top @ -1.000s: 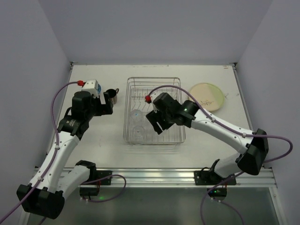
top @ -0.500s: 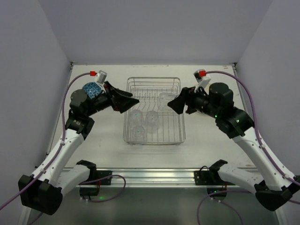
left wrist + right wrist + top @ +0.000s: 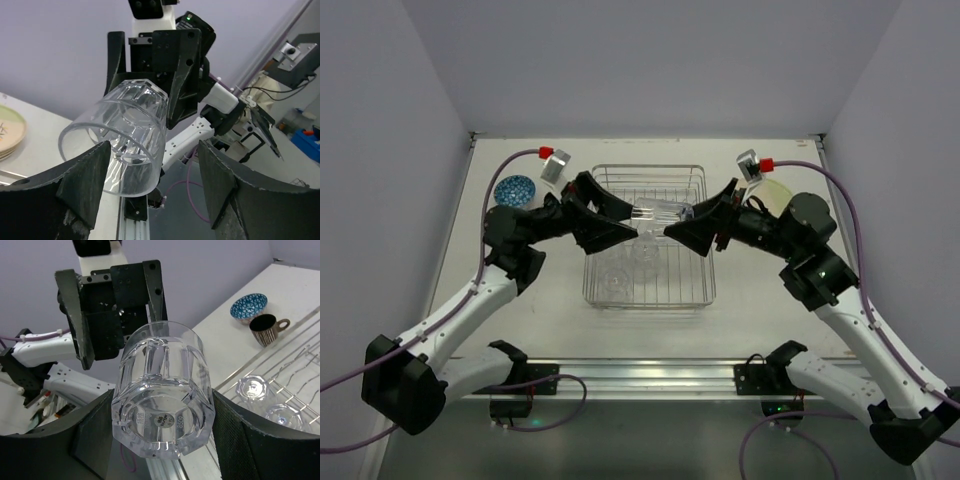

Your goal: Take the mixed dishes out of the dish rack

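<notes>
- Top view: the left arm [image 3: 470, 300] rises from its base, bends at the elbow and reaches right over the dish rack [image 3: 706, 270]. The right arm [image 3: 850, 310] mirrors it, reaching left. The 2 wrists face each other above the rack's far half.
- Top view: a clear glass [image 3: 658, 212] lies on its side in the air between the left gripper [image 3: 620, 218] and the right gripper [image 3: 682, 226], clear of the rack.
- Top view: 3 other glasses [image 3: 612, 282] sit in the rack's near left part. A blue-patterned bowl [image 3: 515, 190] stands on the table [image 3: 550, 310] left of the rack. A pale plate [image 3: 778, 188] shows partly behind the right wrist.
- Left wrist view: the glass's open rim points toward this camera. The left fingers [image 3: 82, 190] stand wide on either side of the rim end. 1 is close to the rim and the other well apart, so there is no grip. The right gripper clamps the base end from beyond.
- Right wrist view: the right fingers [image 3: 92, 440] press both sides of the glass near its thick base and hold it. The left gripper stands spread beyond it. A dark mug [image 3: 267, 327] stands just beside the bowl.
</notes>
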You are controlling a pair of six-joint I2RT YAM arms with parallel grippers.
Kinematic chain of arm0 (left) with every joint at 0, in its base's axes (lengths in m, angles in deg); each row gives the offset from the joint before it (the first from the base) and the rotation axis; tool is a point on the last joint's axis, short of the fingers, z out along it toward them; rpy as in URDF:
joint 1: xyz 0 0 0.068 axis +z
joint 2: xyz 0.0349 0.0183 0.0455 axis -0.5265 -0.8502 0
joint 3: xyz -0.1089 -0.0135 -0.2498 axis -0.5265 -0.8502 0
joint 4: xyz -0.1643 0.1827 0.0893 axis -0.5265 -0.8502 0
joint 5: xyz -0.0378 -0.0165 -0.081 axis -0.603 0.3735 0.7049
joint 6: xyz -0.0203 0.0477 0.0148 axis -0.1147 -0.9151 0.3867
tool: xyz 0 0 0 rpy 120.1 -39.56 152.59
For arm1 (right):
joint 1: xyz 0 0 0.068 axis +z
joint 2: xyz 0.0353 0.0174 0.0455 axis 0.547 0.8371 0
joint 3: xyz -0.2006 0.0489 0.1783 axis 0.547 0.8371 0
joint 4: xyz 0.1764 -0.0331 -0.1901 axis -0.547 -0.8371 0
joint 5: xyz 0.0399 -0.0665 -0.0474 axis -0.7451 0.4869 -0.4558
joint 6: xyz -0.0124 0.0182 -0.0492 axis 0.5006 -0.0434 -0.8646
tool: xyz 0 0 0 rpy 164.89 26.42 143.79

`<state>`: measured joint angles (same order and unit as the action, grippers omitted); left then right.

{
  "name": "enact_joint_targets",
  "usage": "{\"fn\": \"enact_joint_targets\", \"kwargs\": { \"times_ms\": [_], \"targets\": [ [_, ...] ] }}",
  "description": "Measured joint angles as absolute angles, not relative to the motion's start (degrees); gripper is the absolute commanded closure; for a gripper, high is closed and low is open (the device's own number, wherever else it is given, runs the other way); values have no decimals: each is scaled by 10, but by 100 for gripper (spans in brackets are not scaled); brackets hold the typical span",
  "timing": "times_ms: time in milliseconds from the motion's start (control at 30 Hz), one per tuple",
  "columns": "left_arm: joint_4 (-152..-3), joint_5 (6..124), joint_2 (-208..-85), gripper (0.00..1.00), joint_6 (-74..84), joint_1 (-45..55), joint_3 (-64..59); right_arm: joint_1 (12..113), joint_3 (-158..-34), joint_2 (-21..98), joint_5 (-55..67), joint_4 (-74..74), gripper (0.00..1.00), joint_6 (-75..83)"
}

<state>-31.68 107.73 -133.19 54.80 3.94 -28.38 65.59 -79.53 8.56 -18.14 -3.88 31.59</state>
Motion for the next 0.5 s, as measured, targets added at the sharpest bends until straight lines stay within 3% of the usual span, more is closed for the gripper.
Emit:
{"fn": "enact_joint_targets", "kwargs": {
  "times_ms": [133, 167, 200, 267, 300, 333, 400, 467, 500],
  "targets": [
    [-289, 1084, -1343, 42, 569, 16, -280, 655, -791, 88, -208, 5, 100, 325],
    [-284, 1086, -1345, 49, 574, 12, -280, 655, -790, 89, -215, 17, 100, 327],
    [-280, 1087, -1347, 62, 578, 9, -280, 655, -789, 90, -219, 26, 100, 329],
    [-274, 1090, -1349, 74, 585, 7, -280, 655, -787, 90, -224, 42, 100, 332],
    [-271, 1092, -1349, 89, 589, 5, -280, 655, -787, 92, -226, 47, 100, 333],
    [-266, 1095, -1348, 97, 593, 5, -279, 654, -786, 93, -226, 51, 100, 332],
    [-260, 1097, -1347, 100, 592, 5, -276, 652, -784, 97, -233, 58, 100, 337],
    [-264, 1100, -1347, 100, 587, 6, -274, 651, -783, 97, -233, 63, 65, 338],
    [-270, 1100, -1346, 100, 584, 6, -271, 651, -782, 97, -233, 63, 4, 338]
  ]
}}
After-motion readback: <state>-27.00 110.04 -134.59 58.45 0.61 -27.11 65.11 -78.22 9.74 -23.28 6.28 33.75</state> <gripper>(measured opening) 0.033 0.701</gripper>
